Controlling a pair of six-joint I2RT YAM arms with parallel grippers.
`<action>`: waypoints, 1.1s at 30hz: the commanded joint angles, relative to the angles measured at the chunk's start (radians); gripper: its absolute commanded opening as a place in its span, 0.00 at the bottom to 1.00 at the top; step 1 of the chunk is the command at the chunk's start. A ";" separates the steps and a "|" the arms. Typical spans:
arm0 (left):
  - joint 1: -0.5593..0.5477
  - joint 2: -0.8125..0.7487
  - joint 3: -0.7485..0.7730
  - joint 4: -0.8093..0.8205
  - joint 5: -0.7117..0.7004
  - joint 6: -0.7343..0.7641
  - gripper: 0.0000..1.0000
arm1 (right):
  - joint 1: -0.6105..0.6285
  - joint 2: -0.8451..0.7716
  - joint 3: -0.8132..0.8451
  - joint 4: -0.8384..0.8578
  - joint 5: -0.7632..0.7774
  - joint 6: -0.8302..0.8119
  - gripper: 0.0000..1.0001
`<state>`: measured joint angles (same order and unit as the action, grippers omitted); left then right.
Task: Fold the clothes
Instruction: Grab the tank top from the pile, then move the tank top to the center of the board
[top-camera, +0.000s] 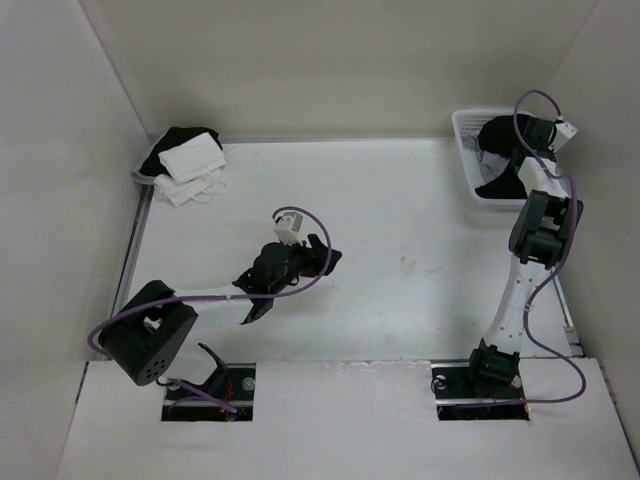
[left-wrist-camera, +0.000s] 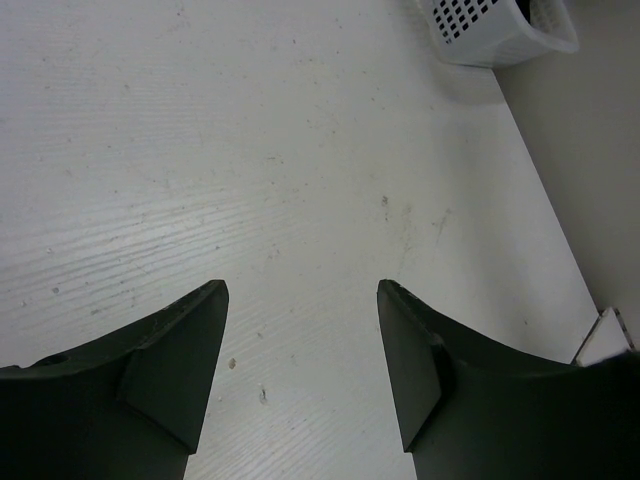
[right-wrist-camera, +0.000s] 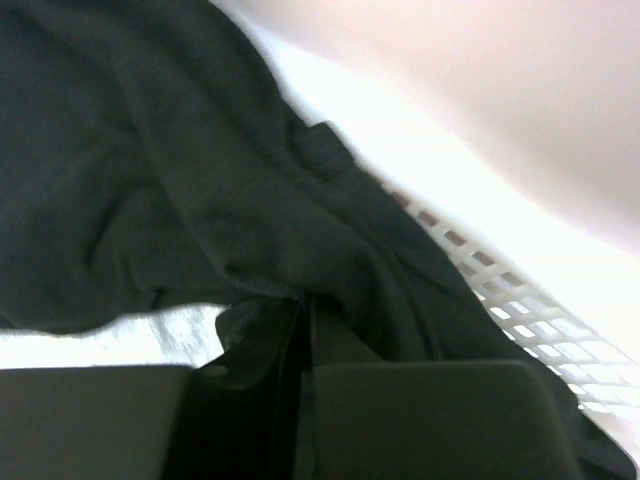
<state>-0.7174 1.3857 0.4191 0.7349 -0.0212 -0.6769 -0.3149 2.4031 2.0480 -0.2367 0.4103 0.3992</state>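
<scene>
Reaching into far-right basket (top-camera: 462, 135), right tool (top-camera: 497, 150) is on the black T-shirt (top-camera: 492, 186); left tool (top-camera: 318, 262) hovers mid-counter (top-camera: 400, 220), well apart. Left wrist: jaws apart, empty. Right wrist: jaws clamped on a shirt fold, bulk ahead-left.

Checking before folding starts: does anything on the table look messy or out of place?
Nothing spilled or broken. The black T-shirt lies crumpled in the white basket, far right, and a stack of folded white and black cloths sits in the far-left corner.
</scene>
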 joint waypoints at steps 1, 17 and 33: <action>0.011 0.019 -0.009 0.083 0.023 -0.015 0.60 | -0.017 -0.045 -0.026 0.045 -0.031 0.090 0.00; 0.048 -0.022 -0.009 0.083 0.027 -0.049 0.60 | 0.174 -1.013 -0.621 0.559 -0.255 0.253 0.00; 0.365 -0.554 -0.091 -0.320 -0.016 -0.181 0.62 | 0.863 -1.368 -1.166 0.591 -0.444 0.424 0.10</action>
<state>-0.3786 0.8787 0.3676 0.5087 -0.0448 -0.8288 0.4511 1.0100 1.1397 0.3138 -0.0574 0.7059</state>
